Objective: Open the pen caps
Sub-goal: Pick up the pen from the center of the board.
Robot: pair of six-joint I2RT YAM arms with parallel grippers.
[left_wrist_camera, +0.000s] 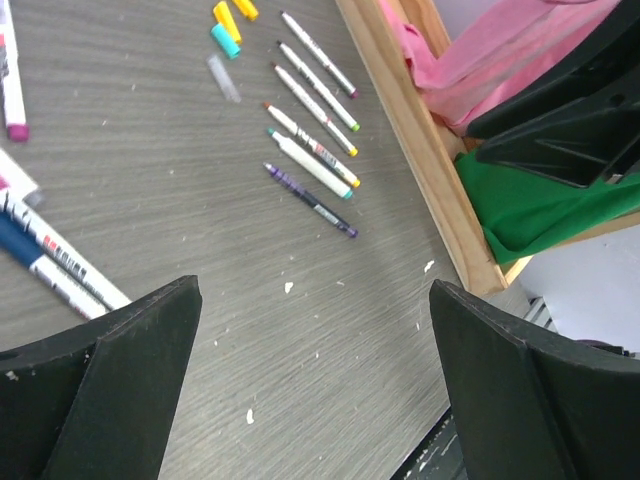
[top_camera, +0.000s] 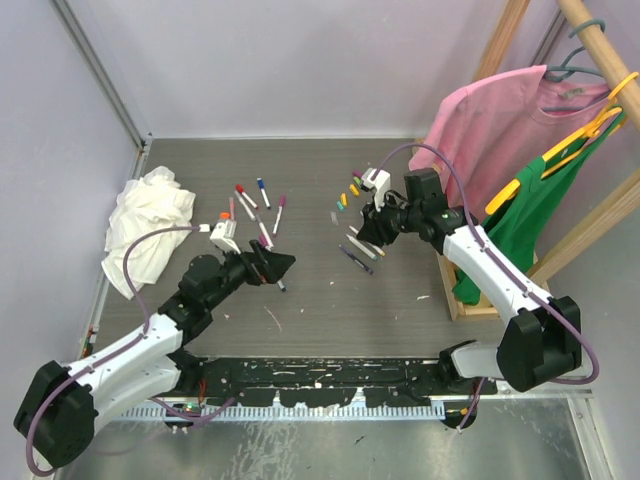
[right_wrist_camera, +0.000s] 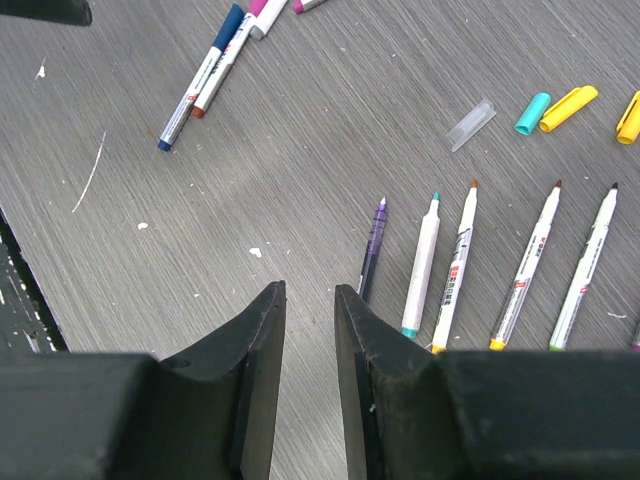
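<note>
Loose pen caps lie in a small cluster at centre right (top_camera: 350,190): a teal one (right_wrist_camera: 532,113), yellow ones (right_wrist_camera: 569,108) and a clear one (right_wrist_camera: 471,124). Below them is a row of uncapped pens (right_wrist_camera: 420,265) (left_wrist_camera: 312,130). Capped pens lie in a group at centre left (top_camera: 260,205), with red, blue, purple and orange caps. My left gripper (top_camera: 278,265) (left_wrist_camera: 315,290) stands wide open over bare table, just below that group. My right gripper (top_camera: 372,225) (right_wrist_camera: 308,290) hovers beside the purple uncapped pen (right_wrist_camera: 372,245), its jaws narrowly apart with nothing between them.
A white cloth rag (top_camera: 150,225) lies at the far left. A wooden rack (top_camera: 470,270) with pink (top_camera: 500,130) and green (top_camera: 530,210) shirts stands at the right, close to the uncapped pens. A black rail (top_camera: 320,385) runs along the near edge.
</note>
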